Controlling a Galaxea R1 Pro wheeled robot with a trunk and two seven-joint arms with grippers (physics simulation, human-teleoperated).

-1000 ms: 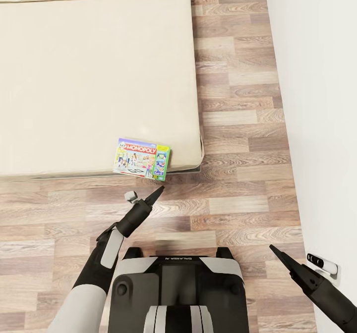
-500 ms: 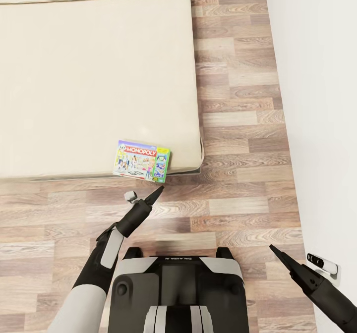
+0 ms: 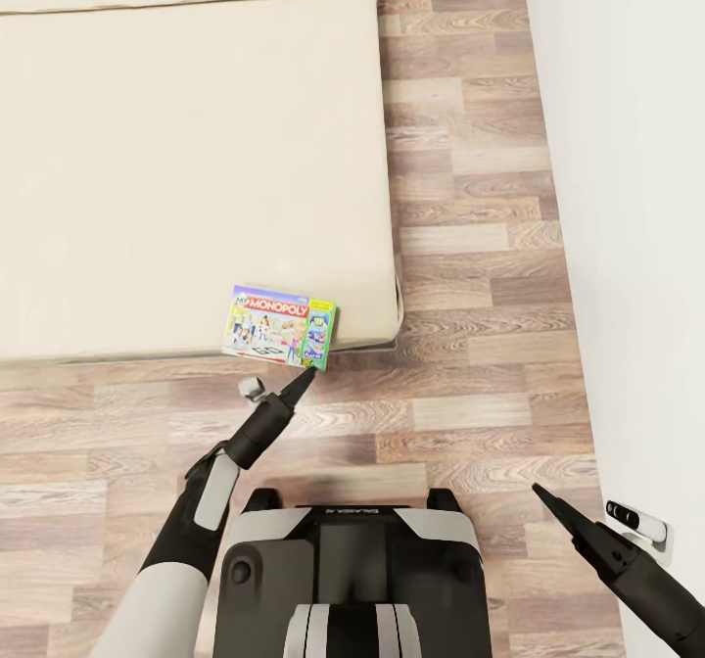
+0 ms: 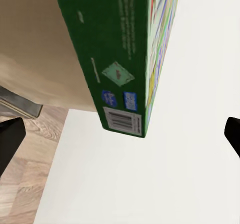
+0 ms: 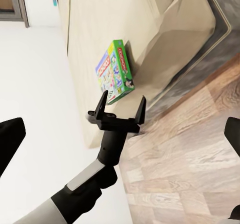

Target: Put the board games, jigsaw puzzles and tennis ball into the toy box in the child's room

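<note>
Nearby, beige bed (image 3: pixel 186 149), wood floor (image 3: pixel 470 247), wall (image 3: pixel 627 198) perhaps white.

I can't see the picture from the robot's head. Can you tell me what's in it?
A colourful Monopoly board game lies at the near corner of a big beige bed. The robot's open left gripper points at the game from the wooden floor.
</note>
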